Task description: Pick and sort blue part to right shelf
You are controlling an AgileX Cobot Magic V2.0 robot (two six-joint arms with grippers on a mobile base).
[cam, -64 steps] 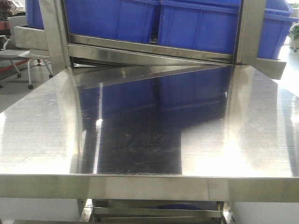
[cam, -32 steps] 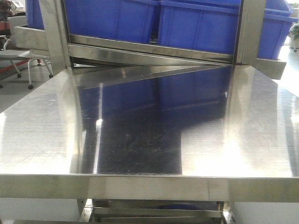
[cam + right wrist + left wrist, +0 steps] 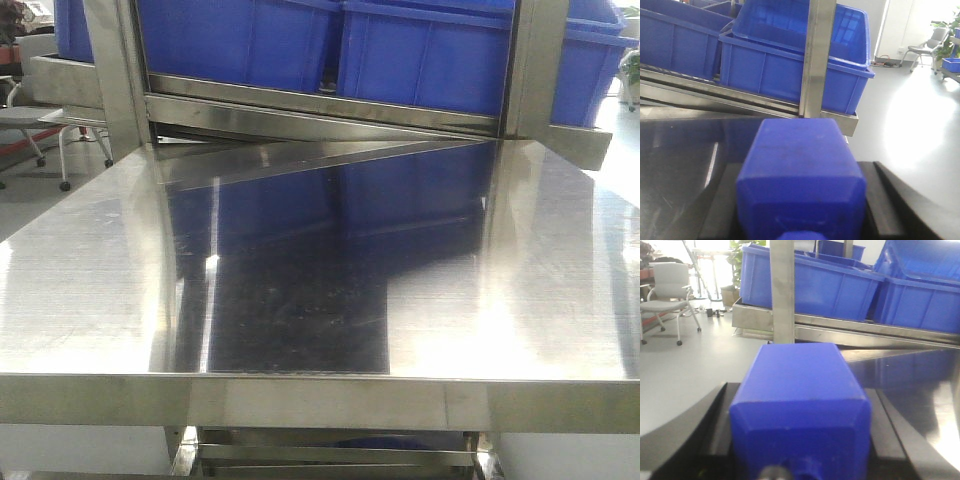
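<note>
Steel fills my front view: one shiny steel table (image 3: 90, 290) with the right shelf (image 3: 320, 108) running along its far edge. Two steel uprights (image 3: 115, 80) stand at the shelf's front, and at least three large blue bins (image 3: 240, 40) sit on its rails.

Two blue blocks are in play, one per arm, and each shows only on its own wrist camera. The right gripper (image 3: 805, 165) is clamped on the blue part (image 3: 802, 175). Its square body sits between two dark fingers (image 3: 900, 200), with the neck end pointing back at the lens and the cap cut off by the bottom of the picture. It is held in the air, short of the shelf. The table's dark surface is to its left and bare floor to its right, so it hangs about the table's right edge. Ahead of it I count one upright and at least three bins.

The left gripper (image 3: 795, 390) is closed the same way on a second blue block (image 3: 800, 405), likewise squeezed between two dark fingers (image 3: 705, 435), with a small knob showing at the bottom. Floor lies to its left and the table to its right, so it hangs about the table's left edge. One upright stands just beyond it, with at least three bins behind and one white chair (image 3: 667, 290) off to the left.
</note>
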